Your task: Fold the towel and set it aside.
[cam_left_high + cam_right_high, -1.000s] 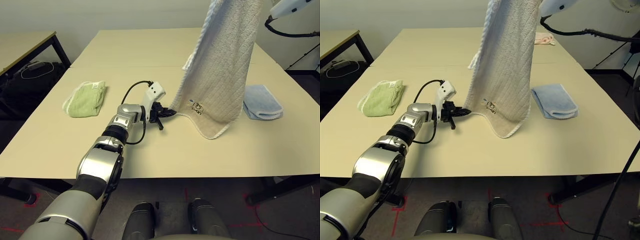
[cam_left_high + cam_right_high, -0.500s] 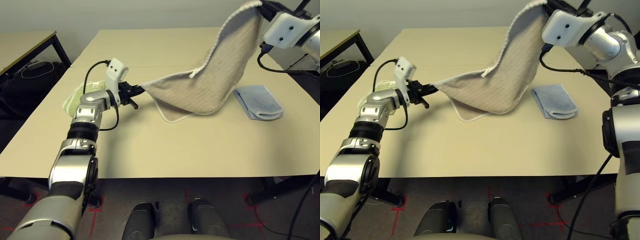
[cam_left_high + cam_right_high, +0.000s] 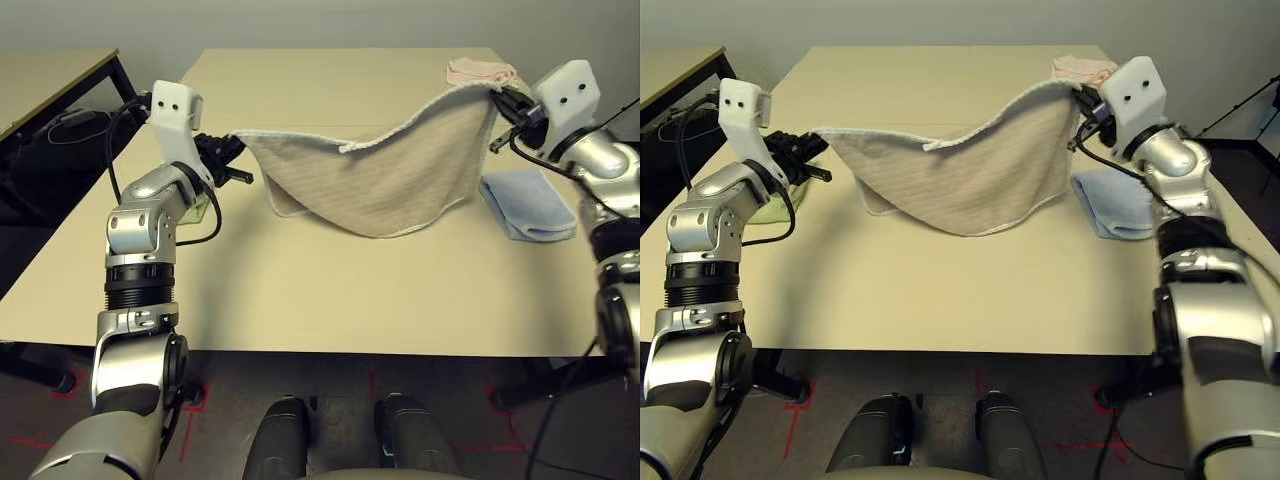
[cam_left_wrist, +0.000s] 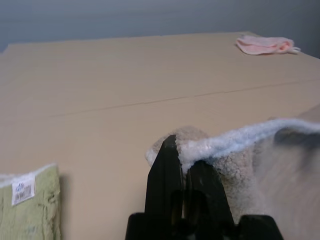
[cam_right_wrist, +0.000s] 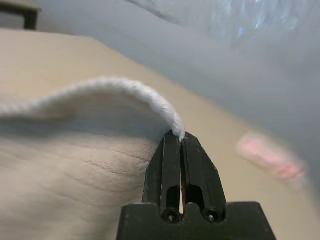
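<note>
Towel first, from the head camera: I have it strung above the table between both arms, its top edge sagging in the middle and its lowest fold drooping to the tabletop or just above it. It looks soft, light terry that will drape and slide rather than hold a crease, so I judge the corners by the white edging are the right places to hold. My left gripper is clamped on one top corner, my right gripper on the other.

Around it, the green cloth lies just behind my left forearm, the blue cloth sits beside the hanging edge under my right arm, and the pink cloth is at the far edge, well apart. The blue one is what I'd most likely brush when laying the towel down.

Left wrist view: black fingers pinched together on the fluffy white hem, with the green cloth's tag close by.

Right wrist view: fingers closed tight on the corded edge, with the pink cloth blurred beyond.
</note>
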